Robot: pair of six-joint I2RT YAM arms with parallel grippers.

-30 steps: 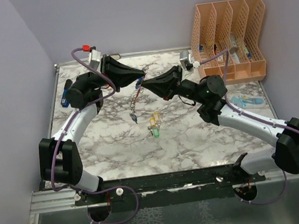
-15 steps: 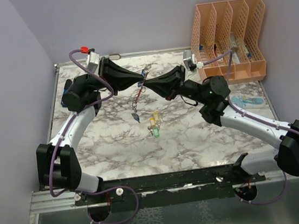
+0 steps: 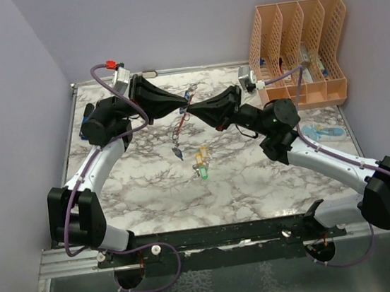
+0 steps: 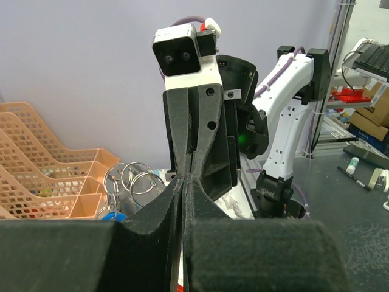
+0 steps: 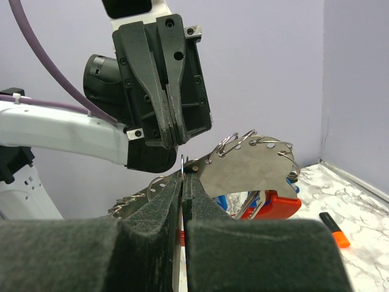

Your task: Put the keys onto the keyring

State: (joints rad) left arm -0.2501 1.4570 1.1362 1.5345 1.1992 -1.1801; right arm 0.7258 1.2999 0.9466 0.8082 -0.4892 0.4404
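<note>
— Where is the keyring?
— The red-and-silver D-shaped metal keyring (image 3: 179, 126) dangles above the marbled white table (image 3: 143, 188). It hangs where the black left gripper (image 3: 184, 106) and black right gripper (image 3: 195, 108) meet, both clenched; which one pinches it is unclear.
— Progress?
— One blue-capped key (image 3: 176, 150) seemingly hangs from it. The yellow- and green-capped keys (image 3: 201, 163) lie on the table, unthreaded.

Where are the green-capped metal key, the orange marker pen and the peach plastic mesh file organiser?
green-capped metal key (image 3: 203, 175), top view, on its green head.
orange marker pen (image 5: 336, 231), right wrist view, on its orange barrel.
peach plastic mesh file organiser (image 3: 264, 34), top view, on its left wall.
</note>
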